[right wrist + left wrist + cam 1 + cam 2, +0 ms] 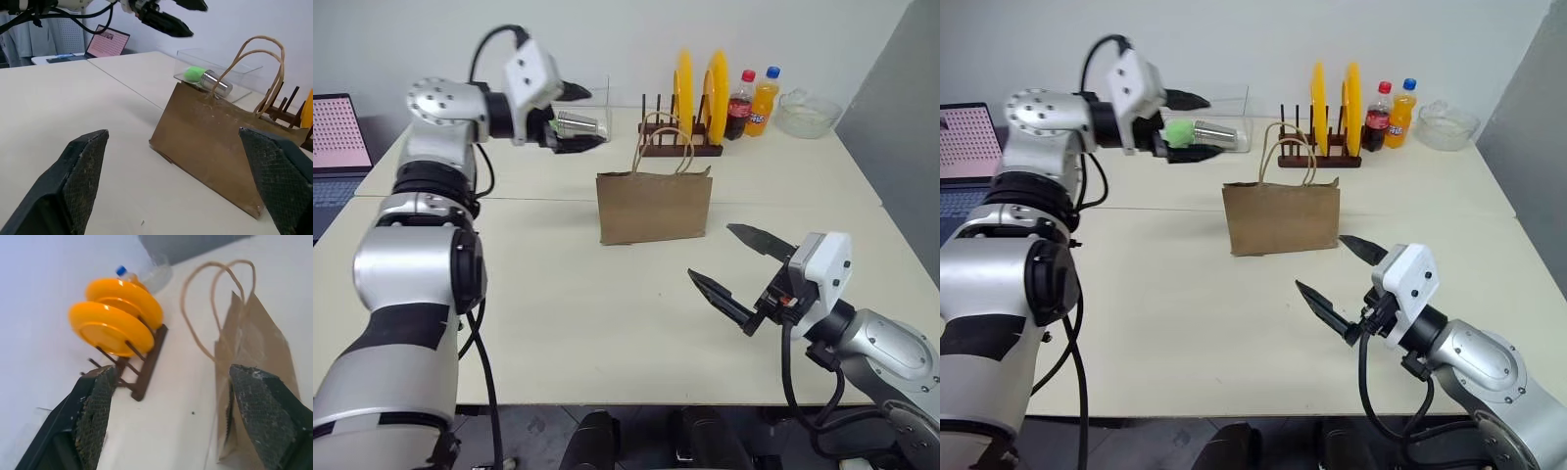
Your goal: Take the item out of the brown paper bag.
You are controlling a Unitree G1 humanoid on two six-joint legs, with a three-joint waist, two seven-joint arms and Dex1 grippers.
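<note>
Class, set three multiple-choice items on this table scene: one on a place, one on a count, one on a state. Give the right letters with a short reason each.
1. Where does the paper bag stand?
A. in front of the plate rack
B. beside the laptop
C. on the floor

2. How many yellow plates stand in the rack?
A. one
B. two
C. four

3. How is the right hand now?
A. shut on the bag
B. shut on a bottle
C. open, holding nothing

Answers:
1 A: the bag stands upright on the table, with the rack behind it.
2 B: two yellow discs stand on edge between the pegs.
3 C: its two black fingers are spread wide over bare table, short of the bag.
</note>
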